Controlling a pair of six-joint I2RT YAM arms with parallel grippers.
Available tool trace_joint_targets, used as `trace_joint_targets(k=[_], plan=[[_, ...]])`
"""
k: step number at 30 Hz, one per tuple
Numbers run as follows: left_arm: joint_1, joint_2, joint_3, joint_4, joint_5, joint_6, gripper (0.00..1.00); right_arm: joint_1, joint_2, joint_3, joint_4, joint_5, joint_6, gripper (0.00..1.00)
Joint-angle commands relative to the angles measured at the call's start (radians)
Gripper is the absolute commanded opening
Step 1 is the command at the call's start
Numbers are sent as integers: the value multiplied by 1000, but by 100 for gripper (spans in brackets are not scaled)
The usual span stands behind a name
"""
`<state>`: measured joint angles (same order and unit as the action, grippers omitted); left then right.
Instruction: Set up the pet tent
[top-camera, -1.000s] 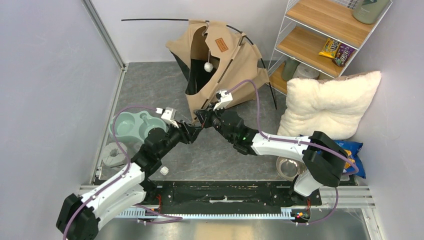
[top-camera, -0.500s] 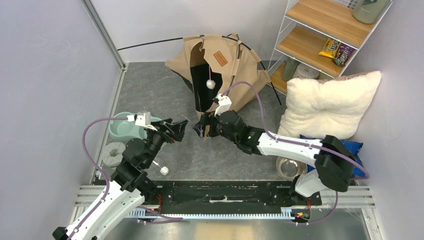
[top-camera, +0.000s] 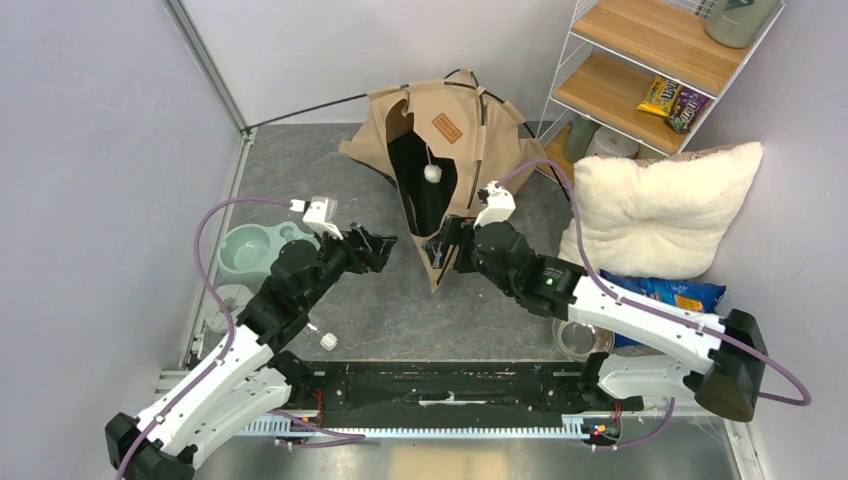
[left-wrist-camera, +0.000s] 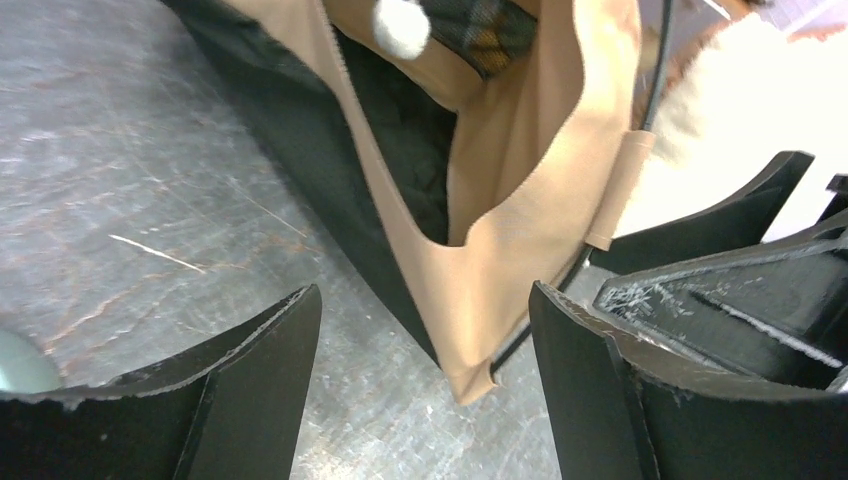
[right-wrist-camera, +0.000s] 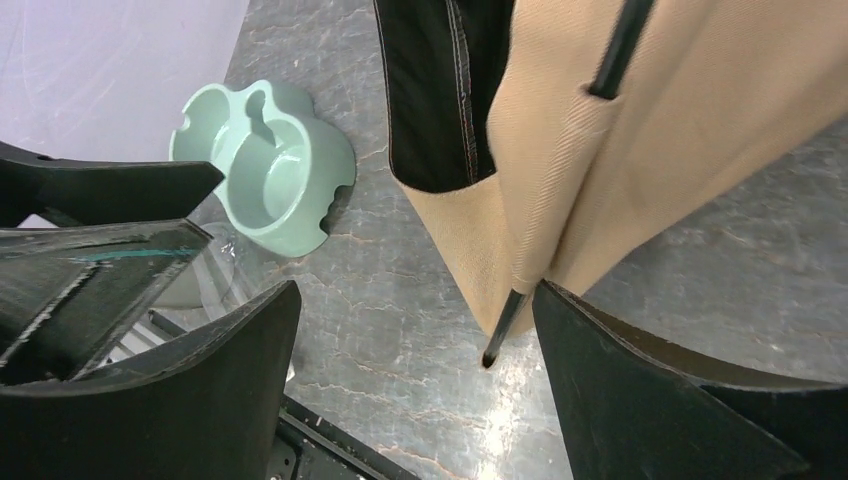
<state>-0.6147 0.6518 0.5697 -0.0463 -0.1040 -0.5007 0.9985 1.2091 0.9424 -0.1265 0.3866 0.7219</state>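
Pet tent (top-camera: 460, 150): half-raised, near corner unheld. Left gripper (top-camera: 385, 249), right gripper (top-camera: 438, 250): both spread, empty. Risk: pole tip (right-wrist-camera: 497, 338) may slip its sleeve; fabric sags.

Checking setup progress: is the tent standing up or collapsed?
Partly up: the tent holds a peaked shape with its doorway open, but one pole sticks out bare to the left.

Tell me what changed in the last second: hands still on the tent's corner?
Both hands opened and let go of the near corner of the pet tent. The left hand rose a little; the right hand stays beside the corner, open around the pole tip. That corner now lies closer to the arms. The pillow and green bowl have not moved.
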Motion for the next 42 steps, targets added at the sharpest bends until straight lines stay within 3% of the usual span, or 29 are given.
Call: trace_joint_targets(k=[1, 5, 12, 20, 26, 30, 34, 38, 42], plan=[[-3, 82, 70, 92, 157, -8, 81, -3, -95, 10, -127, 103, 42, 92], [-2, 165, 111, 138, 250, -5, 77, -3, -168, 7, -231, 138, 7, 94], [-22, 345, 227, 202, 318, 17, 68, -3, -312, -3, -397, 349, -3, 92], [-220, 573, 425, 205, 110, 175, 66, -5, -389, 33, -480, 534, -56, 92], [-347, 801, 646, 51, -252, 240, 65, -10, -384, 44, -511, 559, -59, 92], [-365, 882, 676, 23, -289, 244, 64, -15, -396, 48, -529, 577, -68, 92], [-365, 938, 729, -29, -337, 262, 46, -16, -430, 46, -539, 595, -66, 92], [-361, 955, 781, -90, -393, 330, 6, -16, -457, 41, -543, 590, -64, 91], [-314, 917, 800, -142, -382, 393, 2, -17, -455, 64, -556, 569, -68, 91]])
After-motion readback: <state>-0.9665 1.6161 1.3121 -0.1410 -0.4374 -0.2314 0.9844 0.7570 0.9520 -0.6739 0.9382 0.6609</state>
